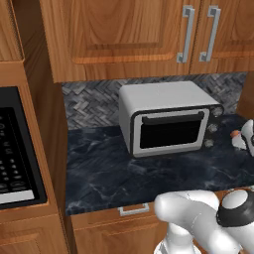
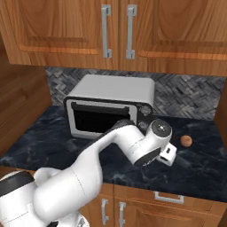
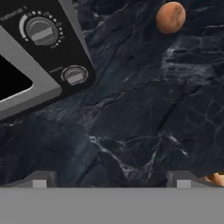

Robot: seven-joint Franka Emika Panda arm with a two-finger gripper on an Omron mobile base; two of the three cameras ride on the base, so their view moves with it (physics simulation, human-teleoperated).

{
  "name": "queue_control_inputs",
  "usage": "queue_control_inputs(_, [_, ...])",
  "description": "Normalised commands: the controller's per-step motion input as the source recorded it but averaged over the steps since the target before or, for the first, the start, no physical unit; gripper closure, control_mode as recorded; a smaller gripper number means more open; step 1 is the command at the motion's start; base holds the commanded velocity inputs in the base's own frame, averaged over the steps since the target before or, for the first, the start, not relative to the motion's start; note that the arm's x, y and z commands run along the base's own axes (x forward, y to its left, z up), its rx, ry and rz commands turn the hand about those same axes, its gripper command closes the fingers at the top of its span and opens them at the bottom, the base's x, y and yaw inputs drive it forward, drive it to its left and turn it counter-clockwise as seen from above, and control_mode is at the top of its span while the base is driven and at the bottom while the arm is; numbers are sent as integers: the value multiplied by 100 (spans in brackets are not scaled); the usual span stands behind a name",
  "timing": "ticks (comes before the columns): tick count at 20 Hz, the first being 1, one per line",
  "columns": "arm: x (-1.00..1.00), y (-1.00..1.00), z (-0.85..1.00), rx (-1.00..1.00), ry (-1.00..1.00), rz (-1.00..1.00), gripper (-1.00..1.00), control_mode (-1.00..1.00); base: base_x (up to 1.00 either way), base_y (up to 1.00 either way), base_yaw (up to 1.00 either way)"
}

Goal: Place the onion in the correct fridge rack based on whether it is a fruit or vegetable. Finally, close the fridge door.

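The onion (image 2: 186,140) lay on the dark marble surface (image 2: 48,133) toward its right edge, well apart from the fingers (image 3: 41,179) (spread wide, holding nothing). The gripper (image 3: 111,181) hovered just beside the toaster oven (image 2: 111,105), near its knobs (image 3: 41,31).

Dark marbled worktop (image 1: 109,173) with white veining across mid-frame. Grey herringbone backsplash (image 1: 92,106) behind it. Brown wooden upper cabinets (image 1: 124,34) along the top, long grey bar handles (image 1: 187,33) at upper right. White toaster oven (image 1: 168,119) at centre on the worktop, black glass door, knobs at its right side. Black built-in appliance (image 1: 15,149) at left edge. Wooden drawer front with grey pull (image 1: 133,210) below the worktop edge.
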Motion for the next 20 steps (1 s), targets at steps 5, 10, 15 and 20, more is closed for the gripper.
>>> queue_control_inputs(5, [11, -77, 0, 26, 0, -34, -100, -100, 0, 0, 0])
queue_control_inputs(10, [66, -8, 0, 20, -1, -27, -100, -100, 0, 0, 0])
queue_control_inputs(15, [50, -34, -11, 29, 0, -17, -100, -100, 0, 0, 0])
queue_control_inputs(20, [27, -67, -18, 24, 0, -14, -100, -100, 0, 0, 0])
